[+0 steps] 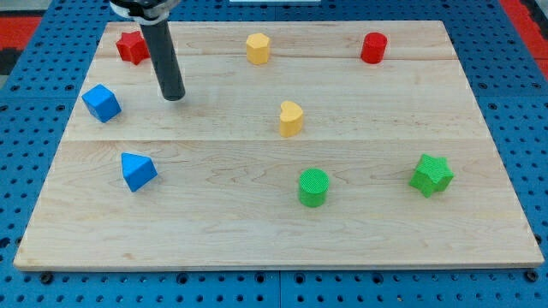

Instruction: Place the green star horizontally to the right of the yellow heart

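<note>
The green star [431,174] lies near the board's right edge, lower right in the view. The yellow heart [291,118] stands near the board's middle, up and to the left of the star. My tip [174,97] touches the board in the upper left, far from both, between the blue cube [101,103] and the heart. The rod rises from the tip to the view's top.
A red star [131,46] sits at the top left just left of the rod. A yellow hexagon [258,48] and a red cylinder [373,48] sit along the top. A blue wedge [137,171] lies lower left, a green cylinder [313,187] lower middle. The wooden board [257,239] rests on blue pegboard.
</note>
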